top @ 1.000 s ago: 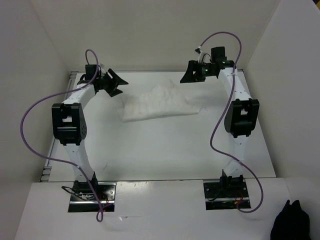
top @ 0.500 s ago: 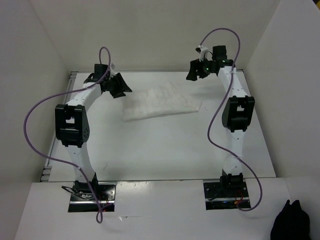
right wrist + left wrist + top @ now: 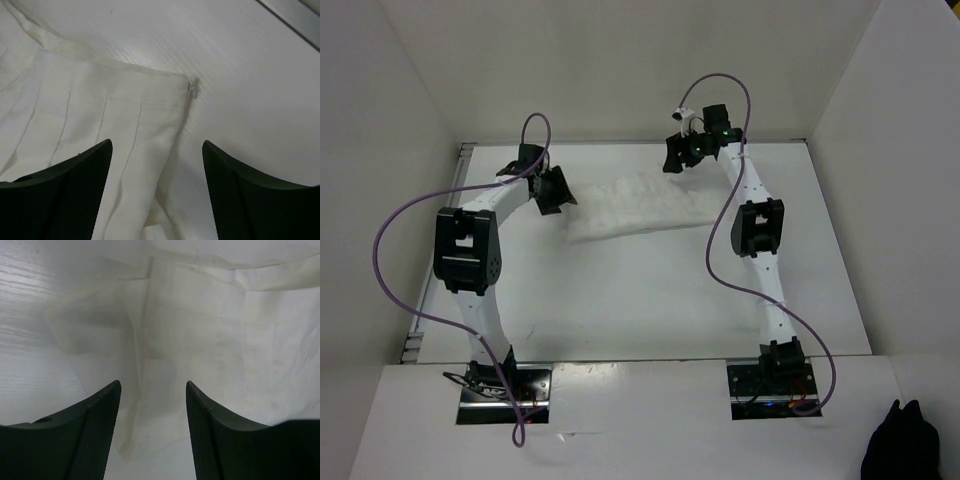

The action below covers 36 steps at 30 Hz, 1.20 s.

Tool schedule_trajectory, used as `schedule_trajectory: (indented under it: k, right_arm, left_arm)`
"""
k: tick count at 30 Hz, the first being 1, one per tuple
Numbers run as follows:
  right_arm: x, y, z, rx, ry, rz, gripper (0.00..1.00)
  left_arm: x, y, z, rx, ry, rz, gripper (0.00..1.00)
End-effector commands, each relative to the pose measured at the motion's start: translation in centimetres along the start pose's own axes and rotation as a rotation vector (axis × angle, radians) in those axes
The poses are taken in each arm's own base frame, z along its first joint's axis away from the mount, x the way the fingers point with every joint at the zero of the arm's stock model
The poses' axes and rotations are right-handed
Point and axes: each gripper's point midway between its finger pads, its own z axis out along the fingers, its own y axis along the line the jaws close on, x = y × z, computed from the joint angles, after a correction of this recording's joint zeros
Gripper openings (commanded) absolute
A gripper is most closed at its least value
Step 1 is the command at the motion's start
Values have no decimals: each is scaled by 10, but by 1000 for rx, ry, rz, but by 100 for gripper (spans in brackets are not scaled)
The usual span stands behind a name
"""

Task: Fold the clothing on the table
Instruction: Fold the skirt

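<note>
Cloth: the clothing [image 3: 640, 205] is lying flat on the table [image 3: 650, 310], toward 12 o'clock from the table's middle. It is showing as a long white strip w/ pleat lines, running approx. 9 to 3 o'clock. Maybe a skirt, can't tell for sure.

L pincer: the left gripper [image 3: 152, 390] is hanging over the cloth's 9 o'clock end. Its fingers are standing apart and are holding nothing. Cloth is showing under the gap.

R pincer: the right gripper [image 3: 157, 147] is hanging over the cloth's 1 o'clock corner. Its fingers are standing apart too, w/ nothing between them. A small tab [image 3: 192, 86] is sticking out at that corner, at 1 o'clock from the gap.

Done so far: I'm guessing some folding is done. In the left wrist view, layers are lying on top of each other near the end, and the strip is looking narrow and fairly tidy.

Left to do: I'm thinking at least 1 more fold is waiting. Both pincers are sitting over the 2 ends, so a pinch at each end seems to be coming, but no grab is made yet.

Other stuff: a black fabric lump [image 3: 900, 445] is sitting at 5 o'clock, off the table, well apart from the cloth. A metal rail [image 3: 295, 20] is running along the table edge at 2 o'clock in the right wrist view.
</note>
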Motion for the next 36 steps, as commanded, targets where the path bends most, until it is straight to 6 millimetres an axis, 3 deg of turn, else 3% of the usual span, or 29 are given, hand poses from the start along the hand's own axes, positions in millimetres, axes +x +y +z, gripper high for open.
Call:
schedule_trajectory:
  k: [1,4,12,18,19,23,26,32,36]
  right_arm:
    - [-4,0,-2,-4,-9,26,76]
    - [16,3,12,-22,31,60,75]
    - [34,15,35,-51,69,83,68]
    - [36,25,45,-65,75,96,48]
    - [42,24,48,-67,83,102,41]
    - [38,23,47,-56,78,116,11]
    - [27,23,44,-50,50,105,3]
    - [10,27,36,-51,14,104,0]
    - [11,31,35,-72,17,110,0]
  left_arm:
    - [-24,-14,-2,18,-84,-8,62]
    - [-27,-16,0,23,-91,-6,62]
    - [-26,-15,7,6,-90,-1,62]
    - [-33,-14,11,-1,-123,-8,62]
    - [-36,-17,11,8,-136,-15,62]
    - [-41,-14,15,-3,-162,-24,65]
    - [-44,-19,19,3,-181,-15,65]
    - [-46,-18,25,-14,-209,-5,65]
    - [-50,-20,26,-46,-251,66,55]
